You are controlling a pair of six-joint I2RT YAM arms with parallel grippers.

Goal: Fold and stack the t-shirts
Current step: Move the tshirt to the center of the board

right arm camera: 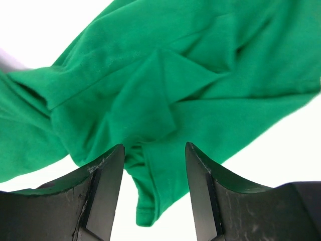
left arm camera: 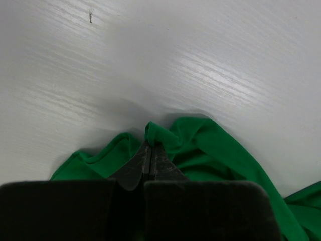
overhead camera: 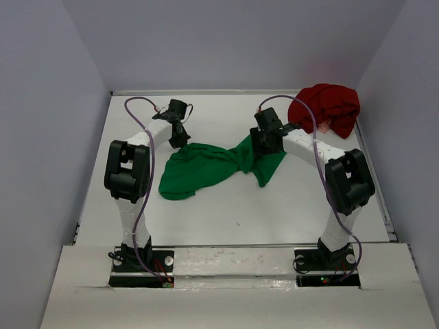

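green t-shirt lies crumpled mid-table, strung out left to right between both arms. dark red t-shirt is bunched in the far right corner, well apart from it. left gripper is pinched tight on a fold at the green cloth's far left edge. right gripper has its jaws apart, above the green cloth (no cloth between them yet).

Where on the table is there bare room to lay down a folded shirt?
Widest bare patch: the near strip of table between the green t-shirt and the arm bases. The far strip beyond the green t-shirt is bare too. Crowded: the middle, where the left gripper and right gripper are at that shirt, and the far-right corner, holding the red t-shirt.
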